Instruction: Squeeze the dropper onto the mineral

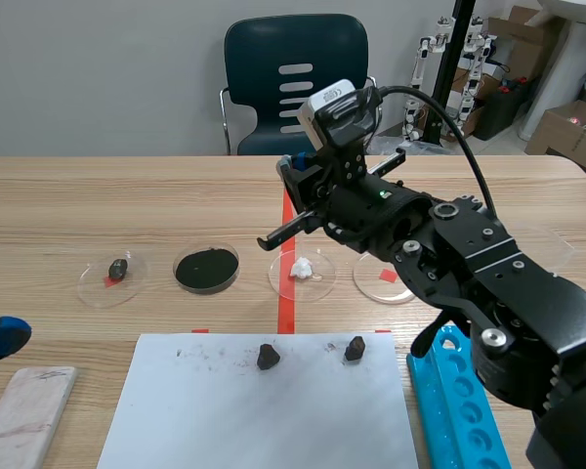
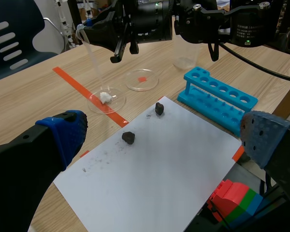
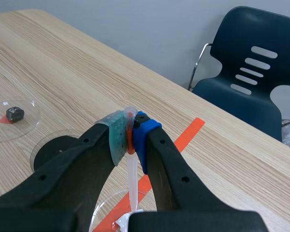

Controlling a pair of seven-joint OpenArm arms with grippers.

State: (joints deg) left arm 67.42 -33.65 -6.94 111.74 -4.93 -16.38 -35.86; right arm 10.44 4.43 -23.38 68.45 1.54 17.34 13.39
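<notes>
A robot's right gripper (image 3: 129, 134) pinches a dropper (image 3: 132, 181) over a white mineral (image 1: 301, 266) in a clear dish (image 1: 324, 284).

Both pads press the dropper's bulb from either side, and its thin tube points down at the mineral; whether the tip touches it cannot be told. The clear dish sits on the orange tape line, between a black dish (image 1: 207, 269) and a marked dish (image 1: 386, 283) with a red square under it. An end dish (image 1: 88, 283), beyond the black one, holds a dark stone (image 1: 118, 266). The left gripper (image 2: 164, 140) hangs with its fingers spread wide, holding nothing, beside a white sheet (image 2: 174, 183). The sheet carries two dark rocks (image 2: 128, 137). A blue rack (image 2: 217, 94) stands just beside the sheet.
</notes>
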